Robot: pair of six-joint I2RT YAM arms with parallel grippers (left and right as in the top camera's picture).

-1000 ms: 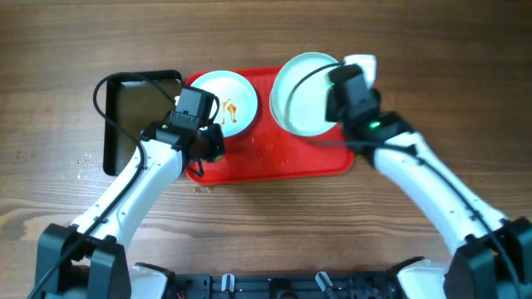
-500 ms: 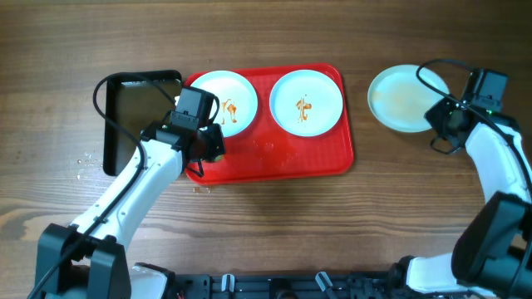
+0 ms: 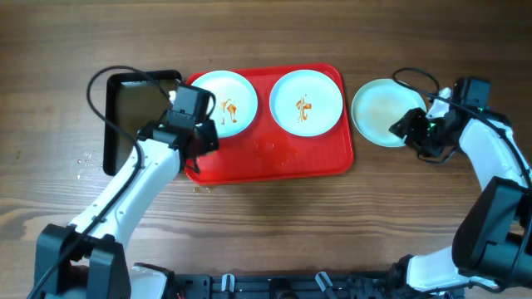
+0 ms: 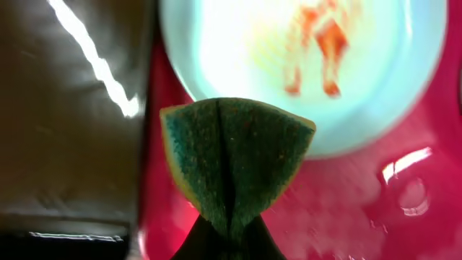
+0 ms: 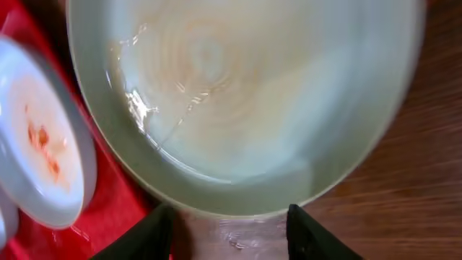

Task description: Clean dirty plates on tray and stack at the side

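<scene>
The red tray point(image 3: 274, 162) holds two plates with orange-brown smears, one at the left point(image 3: 226, 101) and one at the right point(image 3: 305, 101). A third plate point(image 3: 378, 112), with no sauce but a wet sheen, lies on the table right of the tray; it fills the right wrist view point(image 5: 245, 101). My right gripper point(image 3: 409, 127) is open at that plate's right rim, with the rim just ahead of its fingers point(image 5: 229, 217). My left gripper point(image 3: 202, 143) is shut on a green sponge point(image 4: 234, 159) over the tray's left edge, just short of the left plate point(image 4: 303, 65).
A black metal pan point(image 3: 125, 108) lies against the tray's left side and shows in the left wrist view point(image 4: 65, 108). Water drops dot the tray floor point(image 4: 404, 202) and the table left of the pan point(image 3: 86, 159). Cables loop over both arms.
One second ago my right gripper held the third plate over the tray. It then was held over the table to the right. It now sits closer to the tray, my right gripper at its rim.
</scene>
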